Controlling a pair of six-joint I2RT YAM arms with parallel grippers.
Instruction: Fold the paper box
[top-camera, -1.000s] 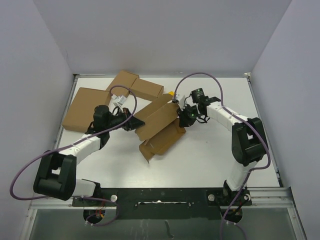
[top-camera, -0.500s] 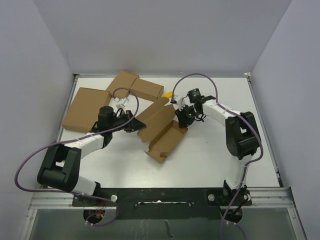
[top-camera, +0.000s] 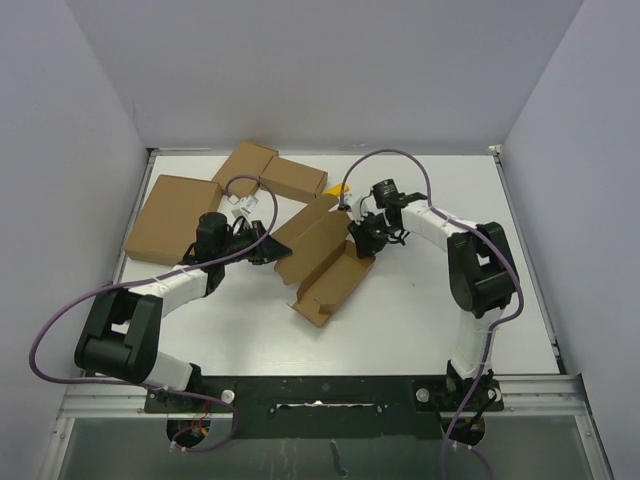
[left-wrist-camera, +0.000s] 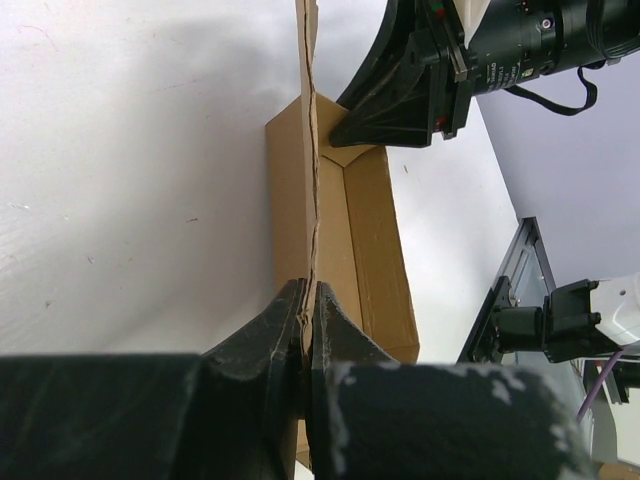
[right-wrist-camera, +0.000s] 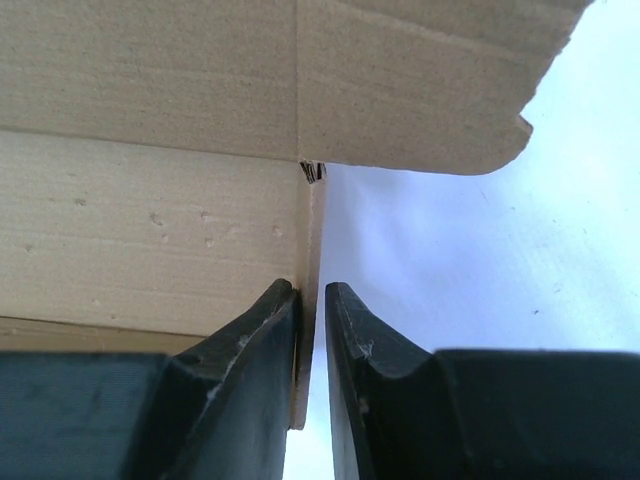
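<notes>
The brown paper box (top-camera: 325, 268) lies open in the middle of the table, its trough toward the front and its lid flap (top-camera: 312, 232) raised behind. My left gripper (top-camera: 272, 248) is shut on the lid flap's edge, which runs up thin between the jaws in the left wrist view (left-wrist-camera: 308, 305); the box trough (left-wrist-camera: 365, 240) lies beyond. My right gripper (top-camera: 358, 236) is at the box's far right corner, slightly open around an end wall (right-wrist-camera: 312, 300); the wall (right-wrist-camera: 150, 230) fills the left of that view. It also shows in the left wrist view (left-wrist-camera: 420, 90).
Three flat cardboard pieces lie at the back left: a large one (top-camera: 172, 218) and two smaller ones (top-camera: 247, 160) (top-camera: 293, 178). A small yellow object (top-camera: 342, 187) sits behind the box. Grey walls enclose the table on three sides.
The box has swung and settled lower on the table, its trough now toward the front. Both grippers moved slightly down with it; little moved in the last half second.
</notes>
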